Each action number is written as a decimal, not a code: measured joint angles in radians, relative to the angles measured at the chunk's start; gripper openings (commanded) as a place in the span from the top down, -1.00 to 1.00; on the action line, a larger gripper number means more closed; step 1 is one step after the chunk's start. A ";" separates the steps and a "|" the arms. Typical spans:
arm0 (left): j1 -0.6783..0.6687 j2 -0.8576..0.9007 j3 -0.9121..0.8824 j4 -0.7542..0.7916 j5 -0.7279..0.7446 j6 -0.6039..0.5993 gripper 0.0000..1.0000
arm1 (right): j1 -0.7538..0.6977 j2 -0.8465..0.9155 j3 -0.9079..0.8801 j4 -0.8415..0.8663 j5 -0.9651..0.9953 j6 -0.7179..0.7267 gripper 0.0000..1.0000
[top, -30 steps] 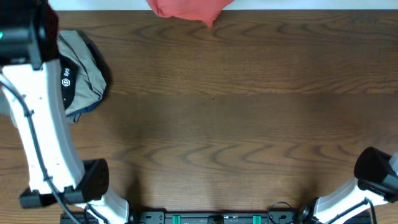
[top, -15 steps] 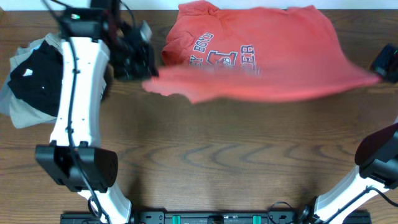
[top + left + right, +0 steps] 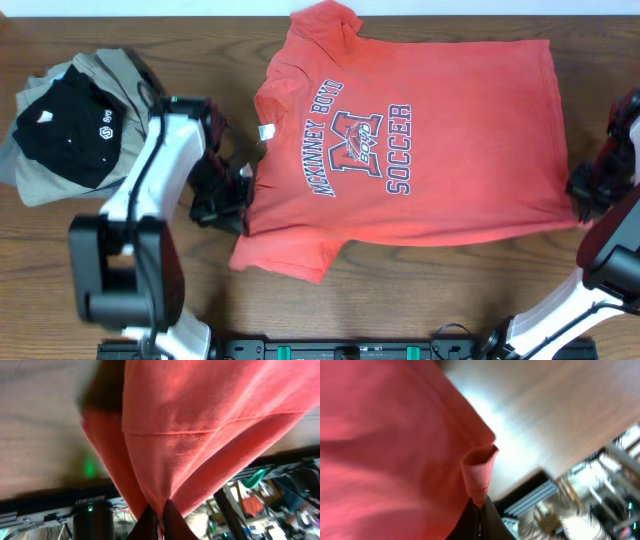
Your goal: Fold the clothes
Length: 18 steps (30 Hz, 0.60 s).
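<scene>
Red cotton covers most of the far half of the wooden table [image 3: 420, 290]. It is a T-shirt [image 3: 420, 140] print-side up, its near edge held off the table by both grippers, with "McKinney Boyd Soccer" running at a slant across its chest. We see its hem towards the right and one sleeve trailing off at the lower left.

The left gripper [image 3: 236, 196] sits at the shirt's left edge, just below a small white tag. From the left wrist view its fingers are pressed together on a bunched fold of the red cloth [image 3: 200, 435], which fans away from them. The right gripper [image 3: 584, 196] is at the lower right corner of the shirt. Its wrist camera shows the fingers pinched tight on a small rolled tuck of hem.

Well apart on the far left lies a black garment [image 3: 70, 125] on top of a grey garment [image 3: 40, 175] — an untidy heap.
</scene>
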 measured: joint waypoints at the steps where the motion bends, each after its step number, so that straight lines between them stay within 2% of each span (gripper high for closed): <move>1: 0.000 -0.035 -0.019 0.008 -0.006 -0.012 0.88 | -0.008 -0.009 -0.029 0.006 0.001 0.006 0.98; 5: 0.000 -0.214 -0.079 0.026 -0.018 -0.057 0.88 | -0.050 -0.099 -0.166 0.057 0.006 0.032 0.99; 12: 0.000 -0.507 -0.107 0.059 -0.030 -0.130 0.88 | -0.079 -0.293 -0.266 0.135 -0.001 0.052 0.98; 18: 0.000 -0.559 -0.109 0.259 -0.066 -0.232 0.88 | -0.076 -0.354 -0.268 0.299 -0.076 0.032 0.98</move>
